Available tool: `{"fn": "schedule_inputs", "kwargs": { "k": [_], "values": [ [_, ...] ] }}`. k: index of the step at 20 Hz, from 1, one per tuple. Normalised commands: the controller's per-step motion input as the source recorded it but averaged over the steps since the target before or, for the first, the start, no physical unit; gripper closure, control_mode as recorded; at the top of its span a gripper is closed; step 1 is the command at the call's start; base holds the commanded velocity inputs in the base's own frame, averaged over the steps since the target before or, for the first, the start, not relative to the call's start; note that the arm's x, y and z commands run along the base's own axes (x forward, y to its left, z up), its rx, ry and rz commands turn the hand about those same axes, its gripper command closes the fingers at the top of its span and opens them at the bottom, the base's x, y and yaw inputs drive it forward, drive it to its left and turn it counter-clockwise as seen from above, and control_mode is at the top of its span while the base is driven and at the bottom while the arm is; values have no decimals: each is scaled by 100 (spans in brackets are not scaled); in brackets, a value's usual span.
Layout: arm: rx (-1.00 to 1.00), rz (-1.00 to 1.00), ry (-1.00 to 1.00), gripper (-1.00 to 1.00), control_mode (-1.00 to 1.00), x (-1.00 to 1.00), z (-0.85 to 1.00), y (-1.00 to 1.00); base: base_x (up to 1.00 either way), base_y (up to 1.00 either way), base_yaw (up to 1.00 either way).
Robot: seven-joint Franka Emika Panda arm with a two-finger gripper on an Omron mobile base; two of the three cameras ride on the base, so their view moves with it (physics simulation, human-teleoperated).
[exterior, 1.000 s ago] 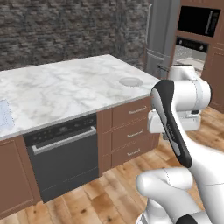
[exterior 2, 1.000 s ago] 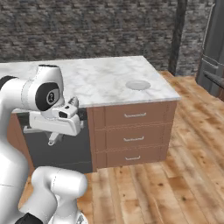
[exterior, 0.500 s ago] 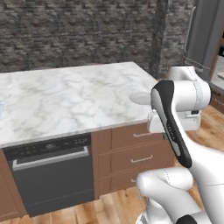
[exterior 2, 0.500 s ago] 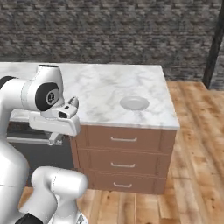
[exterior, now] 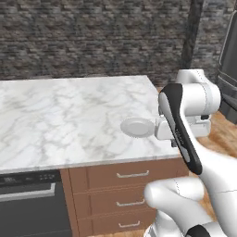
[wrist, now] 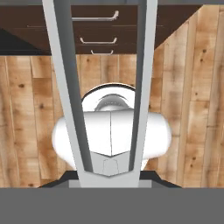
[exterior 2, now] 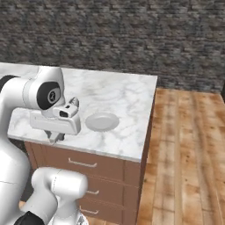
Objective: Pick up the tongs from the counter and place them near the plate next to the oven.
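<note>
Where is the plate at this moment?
The plate lies on the white marble counter near its right end, above the wood drawers. In the right base view it sits just right of the robot's hand.

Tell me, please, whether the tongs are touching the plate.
Apart: hand view shows the tongs over the floor; right base view shows the plate alone on the counter.

The base drives on, so both base views shift: the plate (exterior: 137,127) and marble counter (exterior: 69,115) corner now sit closer, beside the arm.
</note>
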Motion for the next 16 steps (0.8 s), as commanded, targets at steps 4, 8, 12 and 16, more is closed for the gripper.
{"fn": "schedule_inputs", "kwargs": {
  "k": [4,8,12,16],
  "values": [
    [0,0,0,100,100,0,0,0,14,-56,12],
    [0,0,0,100,100,0,0,0,0,-1,-2],
    [0,0,0,100,100,0,0,0,0,-18,-20],
    [0,0,0,100,100,0,0,0,0,-29,-24]
  ]
}}
